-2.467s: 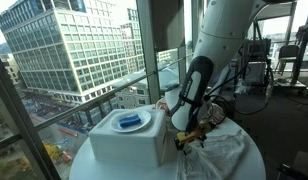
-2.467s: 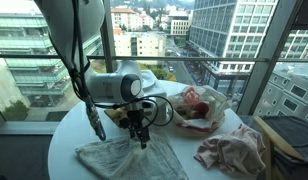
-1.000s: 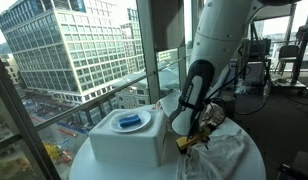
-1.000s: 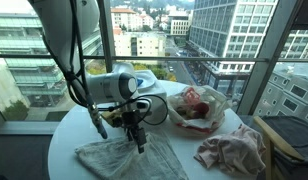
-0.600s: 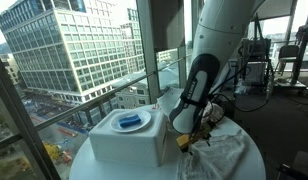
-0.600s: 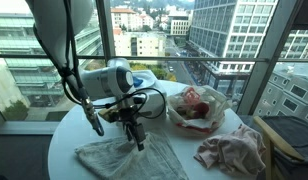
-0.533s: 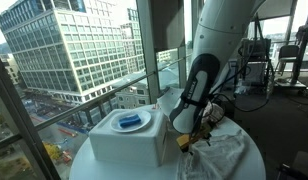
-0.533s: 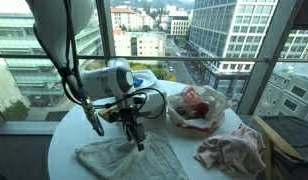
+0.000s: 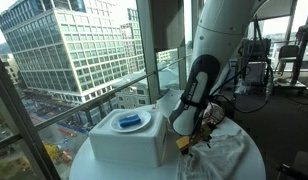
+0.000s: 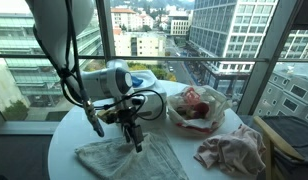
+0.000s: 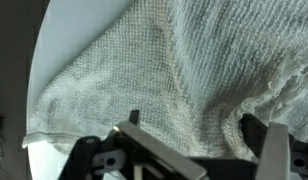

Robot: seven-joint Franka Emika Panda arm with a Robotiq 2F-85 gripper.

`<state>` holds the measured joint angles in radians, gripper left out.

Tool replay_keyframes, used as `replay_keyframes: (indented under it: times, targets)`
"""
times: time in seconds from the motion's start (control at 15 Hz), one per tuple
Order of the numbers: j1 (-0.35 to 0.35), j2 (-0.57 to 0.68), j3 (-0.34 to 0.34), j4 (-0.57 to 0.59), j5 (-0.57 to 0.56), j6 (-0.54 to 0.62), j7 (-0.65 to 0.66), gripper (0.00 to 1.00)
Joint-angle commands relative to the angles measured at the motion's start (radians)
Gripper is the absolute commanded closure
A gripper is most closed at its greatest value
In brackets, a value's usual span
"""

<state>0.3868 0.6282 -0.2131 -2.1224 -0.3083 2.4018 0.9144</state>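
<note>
My gripper (image 10: 137,146) hangs low over a pale grey woven cloth (image 10: 124,159) spread on the round white table (image 10: 64,140). In the wrist view the cloth (image 11: 144,70) fills the picture and my open gripper (image 11: 199,135) has a raised fold of it between its two fingers, which stand apart and are not closed on it. In an exterior view my gripper (image 9: 194,142) is at the far edge of the cloth (image 9: 222,155), beside a white box.
A white box with a white plate holding a blue sponge on top (image 9: 127,135) stands next to the arm. A clear bag with red and pink things (image 10: 197,108) and a crumpled pinkish cloth (image 10: 231,150) lie on the table. Windows (image 10: 234,40) ring the table.
The arm has shifted slightly and my gripper has moved a little over the grey cloth. Nothing else has moved.
</note>
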Motion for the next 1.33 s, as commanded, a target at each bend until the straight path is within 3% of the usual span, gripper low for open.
replay_keyframes:
  times: [0.0, 0.27, 0.33, 0.8, 0.93, 1.0, 1.27]
  targets:
    - [0.003, -0.015, 0.022, -0.002, -0.035, 0.0, 0.041, 0.0]
    - [-0.004, -0.001, 0.039, 0.009, -0.029, -0.001, 0.042, 0.01]
    - [-0.004, -0.001, 0.042, 0.01, -0.028, -0.001, 0.042, 0.18]
    - [0.018, -0.006, 0.036, 0.011, -0.07, 0.004, 0.071, 0.7]
    - [0.023, -0.007, 0.035, 0.016, -0.089, 0.014, 0.098, 0.32]
    - [0.027, -0.006, 0.033, 0.021, -0.099, 0.014, 0.113, 0.31]
    - [0.018, 0.01, 0.04, 0.049, -0.112, 0.018, 0.148, 0.01]
